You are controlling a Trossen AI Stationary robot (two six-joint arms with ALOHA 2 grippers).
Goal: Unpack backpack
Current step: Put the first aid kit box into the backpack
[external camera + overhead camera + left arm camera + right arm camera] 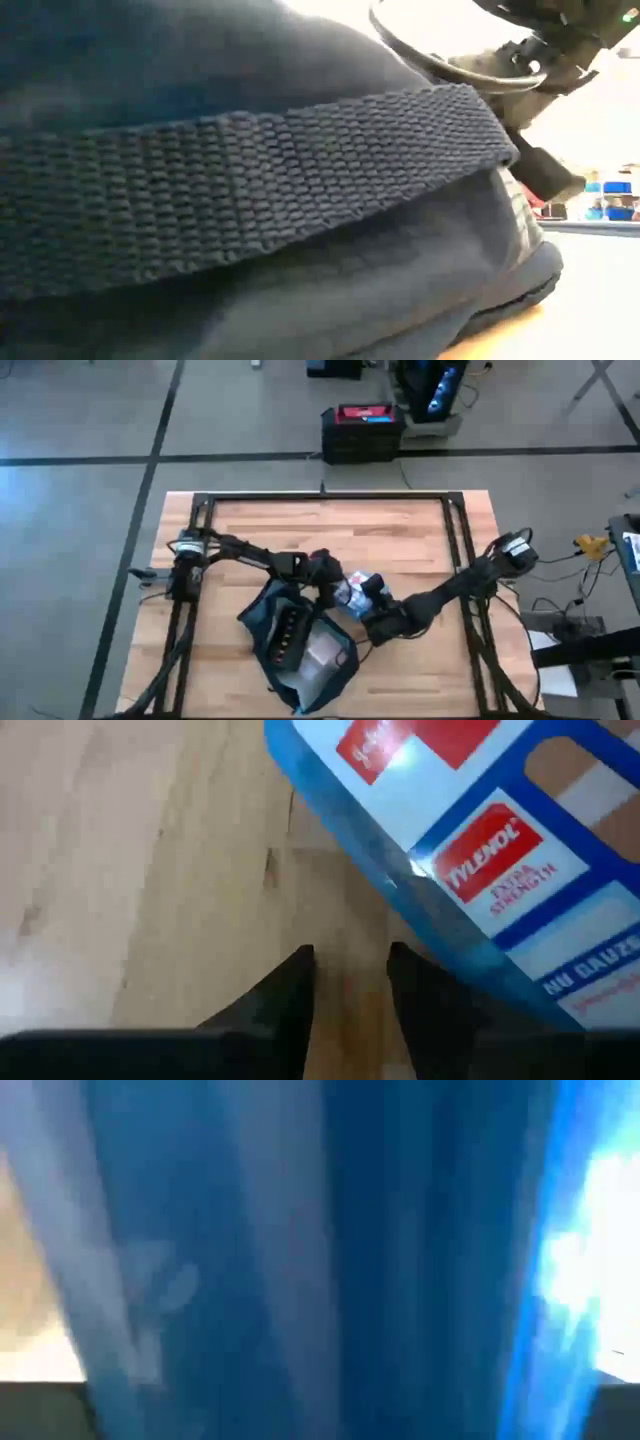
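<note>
With the left hand [345, 985] open beside the first-aid box [480, 850] and the right hand's state untellable, the box could slide off the backpack [300, 650].

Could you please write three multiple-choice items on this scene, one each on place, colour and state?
1. Where does the backpack lie?
A. on the table's near edge, between the arms
B. on the floor
C. at the far edge

2. What colour is the box by the left gripper?
A. green
B. blue and white
C. black

3. How do the left gripper's fingers stand?
A. shut on the box
B. shut on a strap
C. slightly apart, holding nothing

Key: 1 A, the high view shows it there; 2 B, the left wrist view shows its label; 3 C, bare table shows between them.
</note>
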